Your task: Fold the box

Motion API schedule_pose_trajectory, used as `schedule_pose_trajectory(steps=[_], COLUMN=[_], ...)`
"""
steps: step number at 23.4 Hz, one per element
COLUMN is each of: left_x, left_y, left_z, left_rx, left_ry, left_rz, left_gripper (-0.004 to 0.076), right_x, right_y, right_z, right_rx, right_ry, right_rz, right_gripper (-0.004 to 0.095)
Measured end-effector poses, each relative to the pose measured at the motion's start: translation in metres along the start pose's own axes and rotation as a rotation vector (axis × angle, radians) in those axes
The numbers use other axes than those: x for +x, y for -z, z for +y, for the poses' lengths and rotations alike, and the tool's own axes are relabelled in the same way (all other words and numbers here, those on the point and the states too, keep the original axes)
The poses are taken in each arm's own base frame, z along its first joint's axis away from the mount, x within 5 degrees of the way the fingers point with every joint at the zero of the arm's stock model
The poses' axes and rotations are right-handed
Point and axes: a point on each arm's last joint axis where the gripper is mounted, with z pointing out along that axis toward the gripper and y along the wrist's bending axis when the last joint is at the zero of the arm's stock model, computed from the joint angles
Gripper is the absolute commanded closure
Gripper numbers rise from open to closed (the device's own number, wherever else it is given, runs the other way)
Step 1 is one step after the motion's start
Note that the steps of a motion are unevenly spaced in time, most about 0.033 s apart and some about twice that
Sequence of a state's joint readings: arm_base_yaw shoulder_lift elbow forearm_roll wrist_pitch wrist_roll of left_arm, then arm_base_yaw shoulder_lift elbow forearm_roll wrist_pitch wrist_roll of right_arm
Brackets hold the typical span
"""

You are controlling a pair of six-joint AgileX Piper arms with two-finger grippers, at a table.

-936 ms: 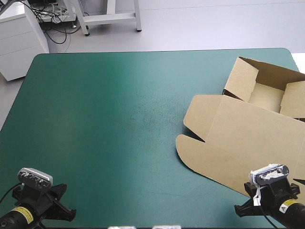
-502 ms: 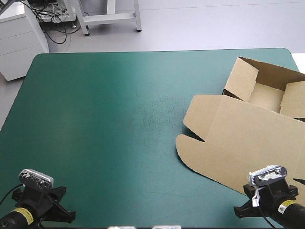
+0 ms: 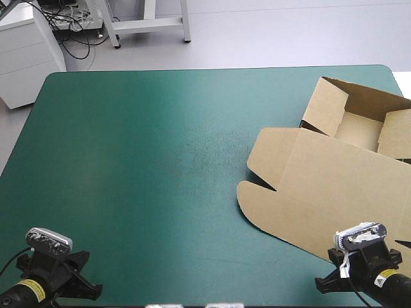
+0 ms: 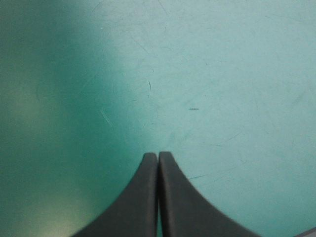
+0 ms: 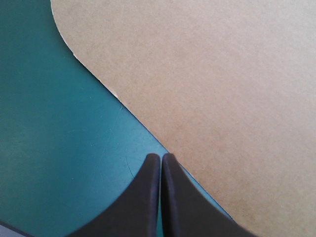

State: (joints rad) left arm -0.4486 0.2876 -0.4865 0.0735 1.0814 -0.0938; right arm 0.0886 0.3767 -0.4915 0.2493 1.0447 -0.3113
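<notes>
Sitting in the same place as earlier: left claw (image 4: 158,154), right claw (image 5: 161,155). Pinching shut on nothing, the right one bordering the box (image 5: 207,74).

Box (image 3: 321,186): one cut sheet of brown board, partly formed. The tray section stands at the far right corner of the surface (image 3: 141,167), walls raised, open upward. The lid panel lies flat on the teal-green cover, reaching from the tray toward the near edge. Its left side is rounded, with a notch cut in. The right portion runs out of view.
</notes>
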Motion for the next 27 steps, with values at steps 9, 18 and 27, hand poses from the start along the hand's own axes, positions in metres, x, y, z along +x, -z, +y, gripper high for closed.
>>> schedule_pose_trajectory(steps=[9,18,27], left_x=[0.0009,0.0017,0.0022], left_y=[-0.0009,-0.0011,-0.0011], left_z=[0.0,-0.0002,-0.0002], left_rx=[0.0,0.002,0.001], left_ry=[0.0,-0.01,-0.01], left_rz=[0.005,0.013,0.018], left_gripper=[0.0756,0.0756,0.0756], right_x=[0.0013,0.0013,0.0013], right_y=[0.0,0.0,0.0], right_z=[0.0004,0.0004,0.0004], right_rx=[-0.005,-0.005,-0.005], right_ry=[-0.004,-0.004,-0.005], right_rz=[0.015,0.015,0.015], right_gripper=[0.0931,0.0931,0.0931])
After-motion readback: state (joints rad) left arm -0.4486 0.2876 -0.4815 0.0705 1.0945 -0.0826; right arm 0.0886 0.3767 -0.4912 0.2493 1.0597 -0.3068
